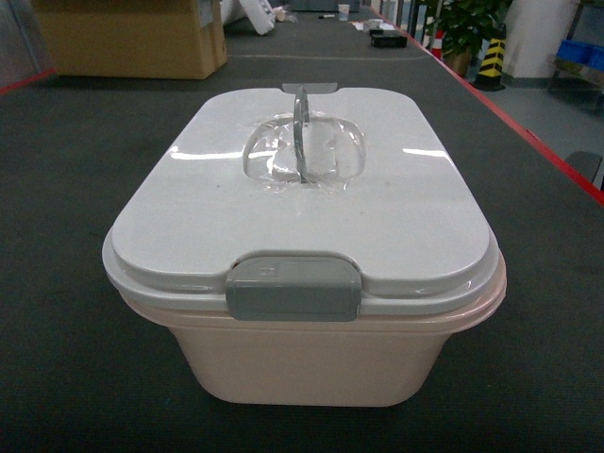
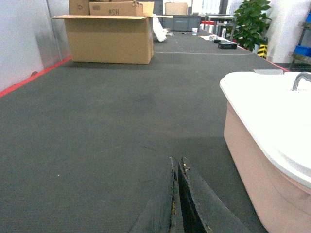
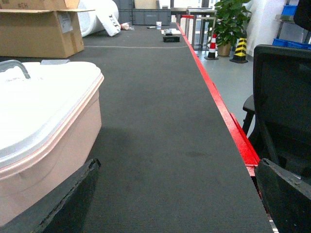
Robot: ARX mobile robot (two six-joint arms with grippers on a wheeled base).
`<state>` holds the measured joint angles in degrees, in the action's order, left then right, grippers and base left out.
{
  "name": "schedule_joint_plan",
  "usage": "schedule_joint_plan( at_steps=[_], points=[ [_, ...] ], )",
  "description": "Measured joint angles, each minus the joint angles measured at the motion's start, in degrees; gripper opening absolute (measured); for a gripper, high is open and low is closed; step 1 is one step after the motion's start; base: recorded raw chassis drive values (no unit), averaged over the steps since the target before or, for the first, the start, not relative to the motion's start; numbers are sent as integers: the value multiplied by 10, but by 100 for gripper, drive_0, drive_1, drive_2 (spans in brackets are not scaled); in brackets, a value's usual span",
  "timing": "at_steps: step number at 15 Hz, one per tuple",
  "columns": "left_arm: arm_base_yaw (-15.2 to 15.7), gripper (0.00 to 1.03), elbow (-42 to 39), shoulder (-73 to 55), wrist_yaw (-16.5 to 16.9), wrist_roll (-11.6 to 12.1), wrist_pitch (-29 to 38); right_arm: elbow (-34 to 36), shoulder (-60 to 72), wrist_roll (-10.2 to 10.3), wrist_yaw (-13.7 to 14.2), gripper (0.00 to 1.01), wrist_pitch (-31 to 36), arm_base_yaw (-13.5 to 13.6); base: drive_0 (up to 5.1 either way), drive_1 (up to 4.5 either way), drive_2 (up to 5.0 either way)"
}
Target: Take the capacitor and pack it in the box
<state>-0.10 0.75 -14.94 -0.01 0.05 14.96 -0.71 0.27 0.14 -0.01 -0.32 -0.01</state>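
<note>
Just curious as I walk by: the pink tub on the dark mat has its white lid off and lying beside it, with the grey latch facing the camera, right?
Not quite. The white lid is on the pink tub, not lying beside it, as the head view shows. The rest holds: the tub sits on the dark mat and the grey latch faces the camera.

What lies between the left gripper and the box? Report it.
Nothing: only bare dark mat separates the shut left gripper from the box, seen in the left wrist view.

peach-pink box, white lid, grey latch
</note>
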Motion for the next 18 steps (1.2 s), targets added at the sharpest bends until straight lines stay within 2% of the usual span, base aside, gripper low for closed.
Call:
schedule_joint_plan(
  at_steps=[5,7,11,12,13,17,18],
  points=[
    [0,2,0,52,0,0,-52,0,0,0,0,98,0,0,0,0,0],
    [0,2,0,141,0,0,-157,0,0,0,0,98,0,0,0,0,0],
    [0,3,0,143,0,0,-149,0,0,0,0,98,0,0,0,0,0],
    [0,11,0,143,0,0,-153,0,0,0,0,98,0,0,0,0,0],
    [0,26,0,143,0,0,-153,0,0,0,0,98,0,0,0,0,0],
    [0,63,0,143,0,0,-153,0,0,0,0,98,0,0,0,0,0],
    [0,78,0,143,0,0,-153,0,0,0,0,98,0,0,0,0,0]
  ],
)
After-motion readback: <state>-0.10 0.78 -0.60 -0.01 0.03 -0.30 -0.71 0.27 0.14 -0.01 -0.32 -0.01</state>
